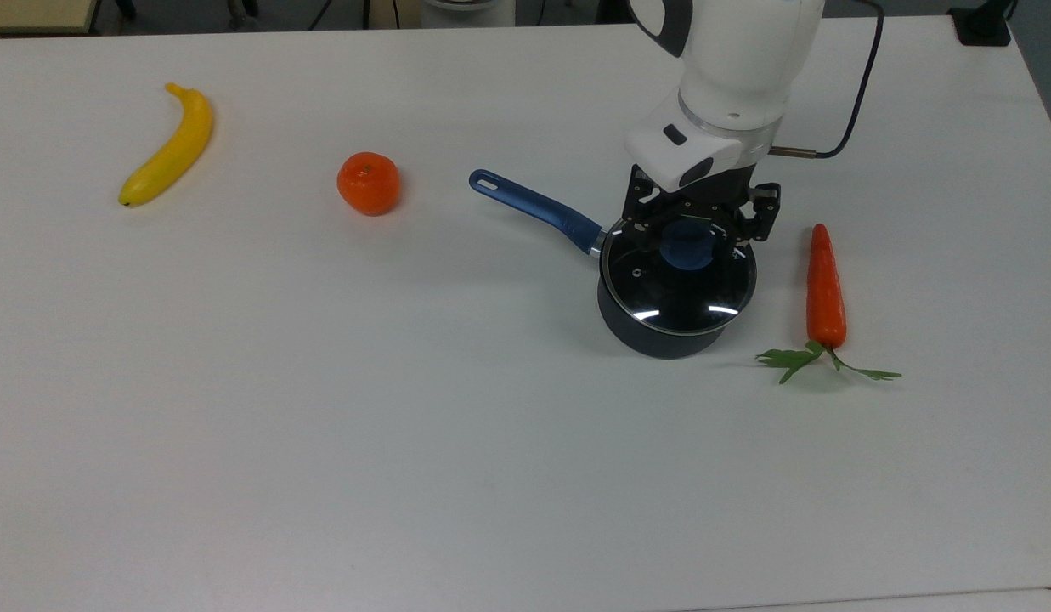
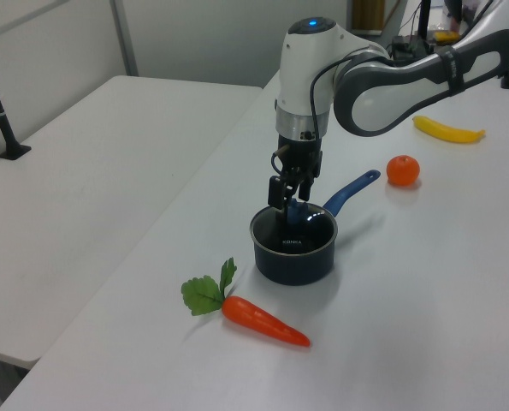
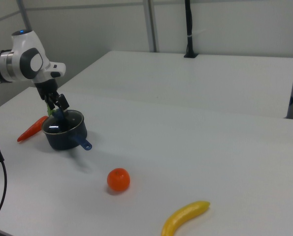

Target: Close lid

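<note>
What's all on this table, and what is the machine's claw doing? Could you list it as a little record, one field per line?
pot: dark, blue handle, standing on the white table
lid: clear glass, lying on the pot's rim
knob: blue, at the lid's middle
gripper: open, fingers on either side of the knob
carrot: at the top view's right of the pot, apart from it
orange: at the top view's left of the handle
banana: farthest at the top view's left
task state: lid appears seated on the pot
</note>
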{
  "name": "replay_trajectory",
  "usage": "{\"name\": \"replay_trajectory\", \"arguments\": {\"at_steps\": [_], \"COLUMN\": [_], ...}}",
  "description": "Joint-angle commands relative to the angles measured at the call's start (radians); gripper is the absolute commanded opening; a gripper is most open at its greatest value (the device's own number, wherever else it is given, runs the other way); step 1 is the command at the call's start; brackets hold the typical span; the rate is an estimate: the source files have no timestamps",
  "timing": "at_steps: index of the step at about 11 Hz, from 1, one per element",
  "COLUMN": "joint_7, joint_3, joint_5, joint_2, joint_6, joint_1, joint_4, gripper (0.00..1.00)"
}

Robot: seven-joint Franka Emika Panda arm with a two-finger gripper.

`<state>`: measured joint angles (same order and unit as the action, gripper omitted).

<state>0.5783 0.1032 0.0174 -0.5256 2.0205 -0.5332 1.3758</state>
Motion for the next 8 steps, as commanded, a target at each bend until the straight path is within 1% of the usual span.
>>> {"name": "replay_trajectory", "arguments": {"at_steps": [1,2,4,5,7,8], "joint_7": [0.023,0.018,0.002,-0.041,-0.13,-0.171], "joint_3": [0.019,0.026,0.026,0.026,0.024,0.024], "joint_5": [-0.022,-0.02,-0.02,-0.019,-0.011,-0.004], "joint_2": [0.038,0.071,0.137,0.171,0.22,0.248], "joint_6": [0.001,0.0,-0.09,-0.144,-0.273,-0.304], "joint_1": [-0.005,0.001,0.071,0.106,0.201,0.254], "joint_4": [-0.014,-0.011,-0.006,-0.003,-0.001,0.015], "gripper": [1.0,1.0,1.0,1.0,1.0,1.0]}}
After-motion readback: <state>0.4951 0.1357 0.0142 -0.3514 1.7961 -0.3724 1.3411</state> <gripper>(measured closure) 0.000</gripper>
